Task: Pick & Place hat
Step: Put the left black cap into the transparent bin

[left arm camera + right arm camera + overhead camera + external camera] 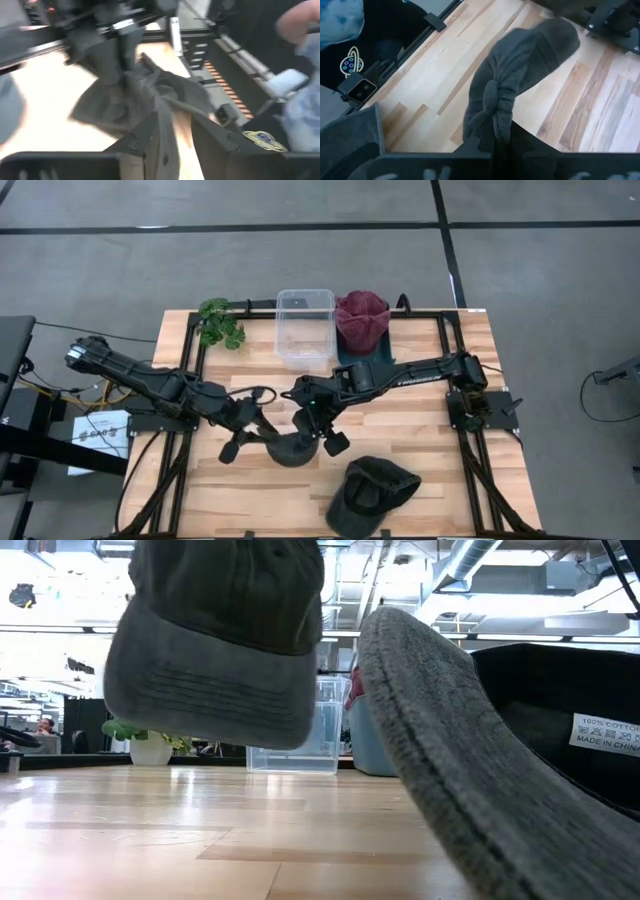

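Wooden counter (420,430) seen from above, with both arms meeting near its middle. A dark grey hat (292,448) hangs between the two end effectors, lifted clear of the boards, as the low view shows it (215,635) raised above the surface. The right end effector (322,438), reaching in from the right side, has its fingers pressed together on a bunched fold of the hat (512,87). The left end effector (243,438), reaching in from the left, lies just beside the hat's left edge; in its wrist view its fingers (145,142) stand apart, with the cloth (145,95) ahead of them and the right arm's fingers clamping it at the far end. A second dark cap (370,490) lies on the near part of the counter, right of centre, its brim close to the low camera (450,750). At the far edge stand a clear plastic bin (306,328), a maroon knitted hat (361,320) on a blue holder to its right, and a small green plant (220,322) to its left.
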Action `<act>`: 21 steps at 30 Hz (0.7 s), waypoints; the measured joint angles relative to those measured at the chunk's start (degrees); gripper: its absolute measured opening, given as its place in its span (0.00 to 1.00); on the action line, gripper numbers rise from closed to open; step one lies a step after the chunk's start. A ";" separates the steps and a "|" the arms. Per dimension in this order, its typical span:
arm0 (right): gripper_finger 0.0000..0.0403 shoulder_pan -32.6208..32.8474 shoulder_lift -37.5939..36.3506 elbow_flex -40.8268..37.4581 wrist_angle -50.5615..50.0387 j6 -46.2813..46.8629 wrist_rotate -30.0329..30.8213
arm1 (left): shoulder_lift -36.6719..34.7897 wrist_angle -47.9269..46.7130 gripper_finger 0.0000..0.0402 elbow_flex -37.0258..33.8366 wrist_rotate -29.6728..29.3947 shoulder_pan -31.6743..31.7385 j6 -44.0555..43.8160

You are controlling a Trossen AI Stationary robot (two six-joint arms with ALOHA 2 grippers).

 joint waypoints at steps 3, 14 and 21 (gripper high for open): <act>0.00 -0.14 -0.30 -0.02 -0.85 0.01 0.05 | -2.80 -2.40 0.30 0.00 -1.75 -0.07 -0.14; 0.00 -3.13 -4.15 -0.02 -3.81 -1.73 1.43 | -17.75 -5.65 0.29 0.00 -1.31 -2.72 -0.61; 0.00 -9.52 -8.14 0.00 -4.12 -3.54 1.55 | -26.55 -7.07 0.30 -3.58 -3.57 -2.62 -0.59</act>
